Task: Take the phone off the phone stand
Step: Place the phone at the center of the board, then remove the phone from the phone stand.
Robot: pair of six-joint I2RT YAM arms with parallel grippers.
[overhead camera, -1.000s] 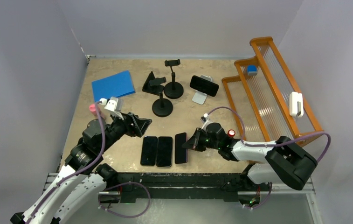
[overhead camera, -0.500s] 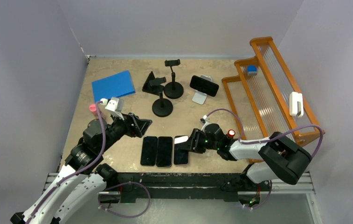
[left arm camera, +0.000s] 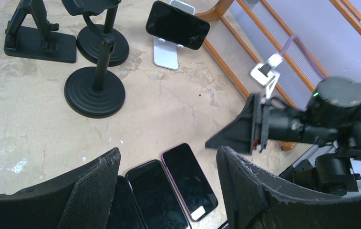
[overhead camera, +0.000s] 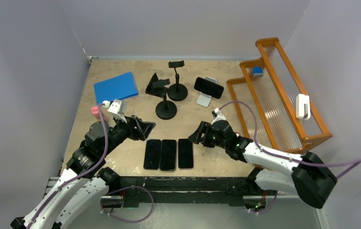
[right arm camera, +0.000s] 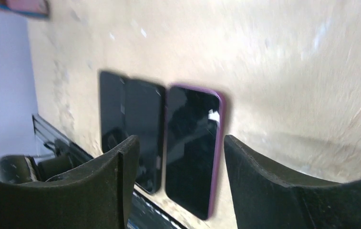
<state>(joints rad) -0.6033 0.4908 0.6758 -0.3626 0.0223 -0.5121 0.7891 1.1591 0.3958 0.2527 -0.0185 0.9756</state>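
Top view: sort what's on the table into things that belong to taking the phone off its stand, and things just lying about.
Belongs to the job:
- phone
- silver stand holding it
- rightmost flat phone

Lying about:
- two other flat phones
- black stands
- blue board
- orange rack
- pink object
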